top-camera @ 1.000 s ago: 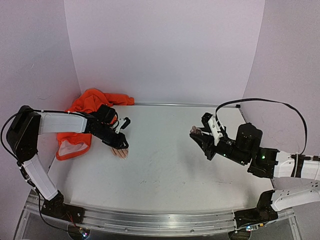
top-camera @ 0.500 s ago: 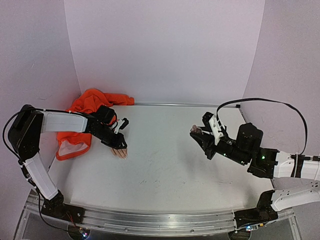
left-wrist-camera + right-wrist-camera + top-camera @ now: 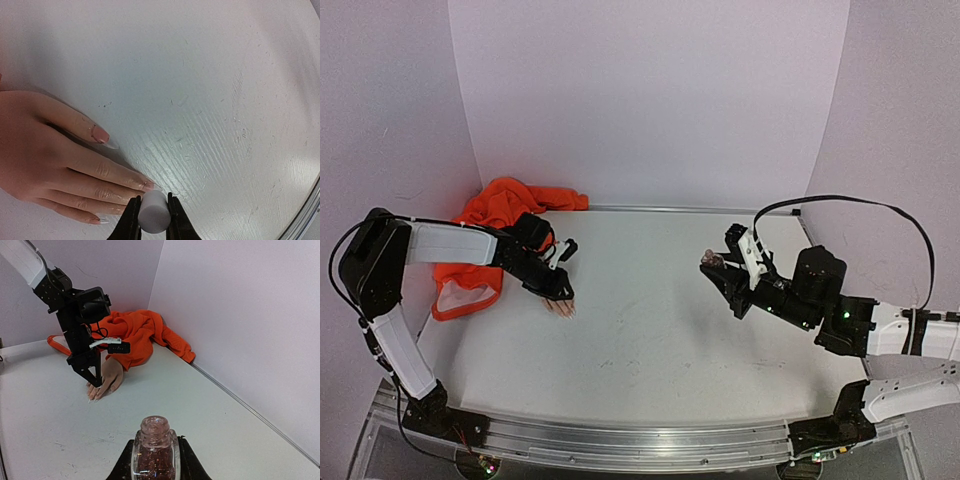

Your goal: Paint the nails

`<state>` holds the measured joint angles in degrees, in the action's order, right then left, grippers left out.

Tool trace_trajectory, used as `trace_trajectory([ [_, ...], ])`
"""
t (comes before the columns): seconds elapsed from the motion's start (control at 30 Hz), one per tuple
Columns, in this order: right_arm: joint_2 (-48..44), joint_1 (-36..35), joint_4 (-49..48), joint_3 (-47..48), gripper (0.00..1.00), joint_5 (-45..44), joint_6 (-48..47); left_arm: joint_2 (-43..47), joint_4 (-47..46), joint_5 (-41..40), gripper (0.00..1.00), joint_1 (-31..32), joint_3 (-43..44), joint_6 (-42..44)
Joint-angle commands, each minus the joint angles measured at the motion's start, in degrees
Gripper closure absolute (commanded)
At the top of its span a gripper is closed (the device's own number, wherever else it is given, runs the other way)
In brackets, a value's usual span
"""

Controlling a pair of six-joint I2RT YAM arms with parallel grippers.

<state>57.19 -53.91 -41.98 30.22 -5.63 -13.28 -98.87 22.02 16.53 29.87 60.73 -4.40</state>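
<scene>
The flesh-coloured mannequin hand (image 3: 560,305) lies palm down on the table, its orange sleeve (image 3: 498,212) trailing to the back left. Its nails (image 3: 101,135) show in the left wrist view, some with pink polish. My left gripper (image 3: 558,291) is shut on the pale brush cap (image 3: 152,213) and holds it right over the fingers, by a middle fingertip (image 3: 148,184). The brush itself is hidden under the cap. My right gripper (image 3: 718,270) is shut on the open glass polish bottle (image 3: 154,450), upright above the right side of the table.
The orange fabric (image 3: 134,332) bunches against the back left corner. Purple walls (image 3: 650,100) close the back and both sides. A metal rail (image 3: 620,445) runs along the near edge.
My left gripper has shifted slightly over the hand's fingers. The right arm and the bottle have not moved.
</scene>
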Motion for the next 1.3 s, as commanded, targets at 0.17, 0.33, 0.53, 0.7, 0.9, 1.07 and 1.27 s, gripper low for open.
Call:
trace_trajectory([
  [0.17,-1.30,0.36,-4.42,-0.08,1.00,-0.31,-0.26,-1.05,-0.32,1.40,1.00,-0.60,2.61,0.45],
  [0.33,-0.95,0.37,-4.58,-0.22,1.00,-0.09,-0.26,-1.44,-0.42,1.97,1.00,-0.85,2.96,0.54],
  [0.53,-0.59,0.34,-4.58,-0.19,1.00,0.09,-0.22,-1.85,-0.49,2.40,1.00,-0.95,3.20,0.36],
  [0.7,-0.50,0.30,-4.56,-0.19,1.00,0.18,-0.18,-2.05,-0.49,2.19,1.00,-1.15,3.31,0.45],
  [0.9,-0.50,0.30,-4.59,-0.22,1.00,0.27,-0.17,-2.11,-0.53,2.02,1.00,-1.38,3.32,0.42],
  [1.07,-0.26,0.30,-4.58,-0.17,1.00,0.27,-0.17,-2.11,-0.49,2.06,1.00,-1.63,3.48,0.44],
  [1.27,-0.15,0.30,-4.56,-0.22,1.00,0.36,-0.17,-2.59,-0.49,2.80,1.00,-1.65,3.69,0.49],
])
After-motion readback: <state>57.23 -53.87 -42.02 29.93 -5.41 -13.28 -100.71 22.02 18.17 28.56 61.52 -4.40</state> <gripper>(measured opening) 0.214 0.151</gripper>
